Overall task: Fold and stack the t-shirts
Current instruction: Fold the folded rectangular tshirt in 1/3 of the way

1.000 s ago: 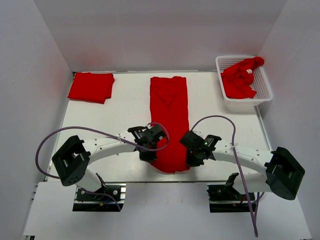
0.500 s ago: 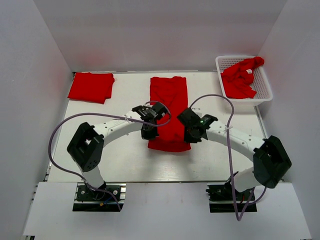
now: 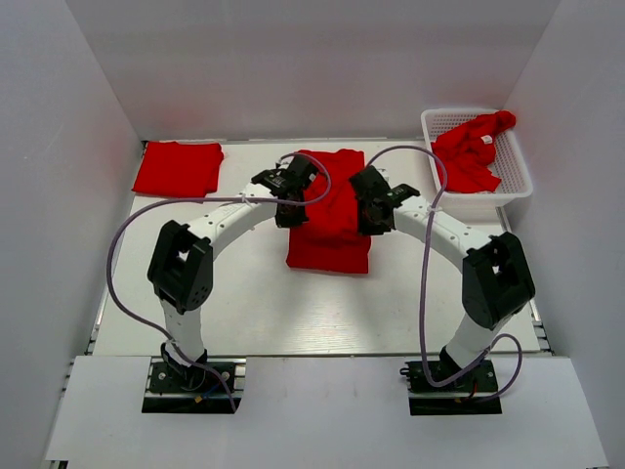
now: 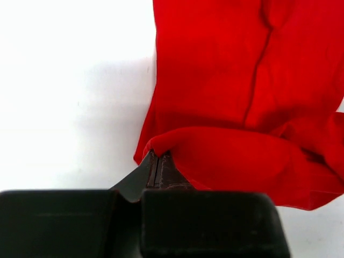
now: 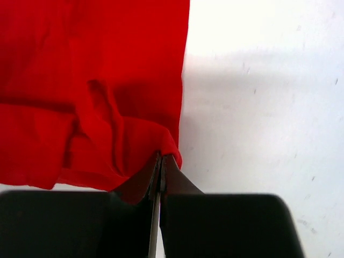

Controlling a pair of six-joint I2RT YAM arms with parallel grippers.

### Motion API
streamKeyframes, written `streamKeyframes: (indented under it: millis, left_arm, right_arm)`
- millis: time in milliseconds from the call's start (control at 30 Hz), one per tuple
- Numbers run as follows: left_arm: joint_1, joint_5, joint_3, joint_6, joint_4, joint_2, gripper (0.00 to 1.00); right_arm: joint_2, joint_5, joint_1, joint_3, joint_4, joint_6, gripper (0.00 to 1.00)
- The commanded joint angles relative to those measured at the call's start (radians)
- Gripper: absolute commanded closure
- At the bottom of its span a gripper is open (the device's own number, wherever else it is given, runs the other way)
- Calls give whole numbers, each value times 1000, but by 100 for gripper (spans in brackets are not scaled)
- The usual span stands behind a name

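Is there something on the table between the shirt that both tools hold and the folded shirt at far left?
Nothing visible lies there: only bare table between the held shirt and the folded shirt. The left arm itself reaches over that stretch.

Middle t-shirt: was a long strip running from the far edge almost to the near edge; now doubled over into a shorter block in the far half of the bench
Its near hem: carried towards the far edge
Left gripper: gone towards the far edge along the shirt's left side, arm stretched
Right gripper: same travel, along the shirt's right side
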Motion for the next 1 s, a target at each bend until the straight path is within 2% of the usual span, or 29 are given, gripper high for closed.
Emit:
streamKeyframes:
  millis: [0,167,367,700,967]
  left_arm:
    - [28,-19,68,57,12,31,100]
    - [64,-19,123,89,21,79,100]
    - [104,3,146,117,76,120,100]
    - [122,67,157,220,254,178,100]
    - [144,20,270,211,178,281,100]
  right_arm:
    - [34,-17,-36,60,48,-112,100]
    - [52,-125,-70,72,149,-229,100]
    - [98,-182,-102,86,265,-357,100]
    - [207,-178,-148,215,213,-375,100]
    - [301,-198,-179,289,170,-388,100]
